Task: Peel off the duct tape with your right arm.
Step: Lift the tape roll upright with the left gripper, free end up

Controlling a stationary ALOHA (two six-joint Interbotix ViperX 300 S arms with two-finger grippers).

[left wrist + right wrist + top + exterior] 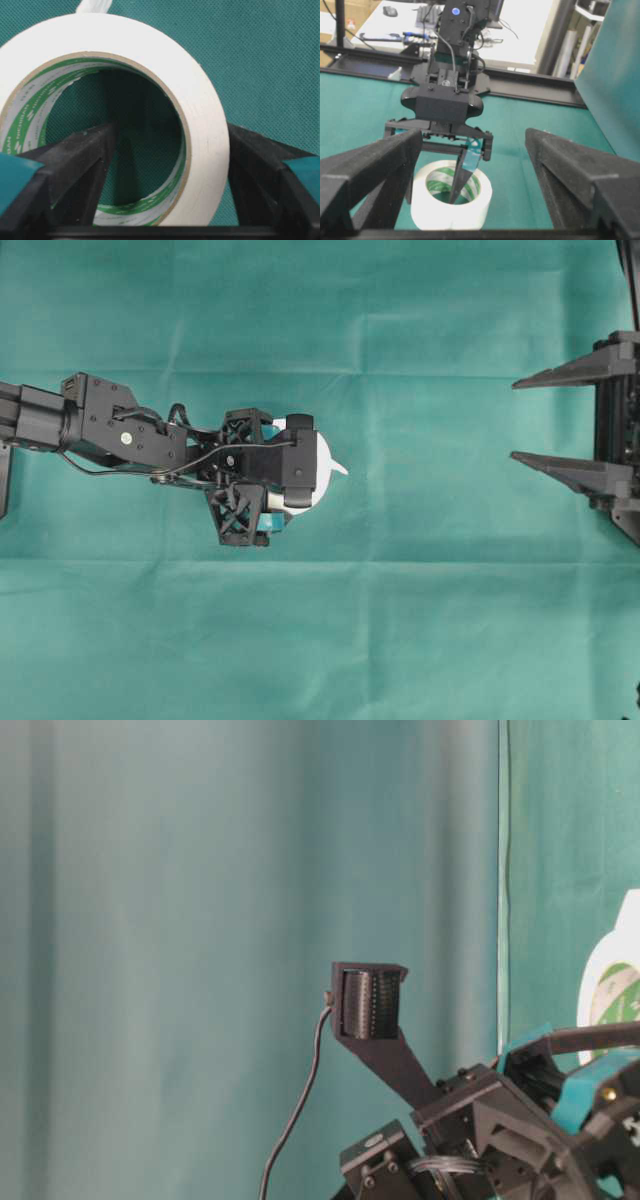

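Left end effector (165, 165) straddles the duct tape (200, 125) wall, one finger inside the core, one outside, not clamped. Right end effector (575, 420) spread wide at the surface's (450, 620) right edge, holding nothing.

- You had a green cloth (420, 640) spread across the whole work surface, with faint fold creases running through it.
- A green curtain (180, 920) hung behind your table as a backdrop, falling in soft vertical folds.
- Beyond the table's dark far edge (535, 97) you could see a brightly lit pale desk (530, 30) cluttered with cables and small devices.
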